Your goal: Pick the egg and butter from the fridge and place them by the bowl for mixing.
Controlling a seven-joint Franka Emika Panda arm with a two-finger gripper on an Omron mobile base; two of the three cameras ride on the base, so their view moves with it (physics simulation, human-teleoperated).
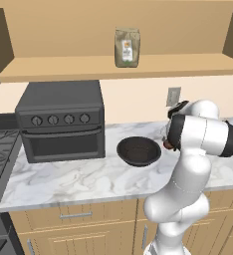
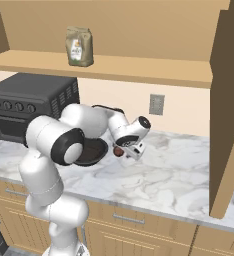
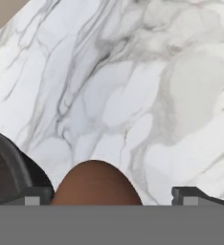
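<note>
I have the arm reaching out over the marble desk (image 2: 179, 175), with the hand low, just to the right of the bowl (image 1: 139, 151). From the hand camera, the two finger tips (image 3: 193, 196) stand wide apart at the bottom of the view, so the jaws are open and grip nothing. Between them sits the brown egg (image 3: 97, 184), its rounded top rising near the left tip, with a clear gap of marble between the egg and the right tip. I cannot tell whether the left tip touches the shell.

From the right base camera, the egg (image 2: 118, 150) shows as a small brown shape just under the hand (image 2: 130, 140), close beside the bowl (image 2: 91, 151), over the marble. From the left base camera I see only a sliver of the egg (image 1: 166, 144) peeking out past the arm's dark joint, again just right of the bowl. In the hand camera, the bowl's dark glossy rim (image 3: 11, 167) curves in at the lower left, very near the egg.

The bowl stands on the desk in front and to the right of the dark grey countertop oven (image 1: 61, 119). Above, a paper bag (image 1: 127, 47) stands upright on the wooden shelf (image 1: 54, 67). A wall outlet (image 2: 156, 104) sits on the backsplash behind the hand.
</note>
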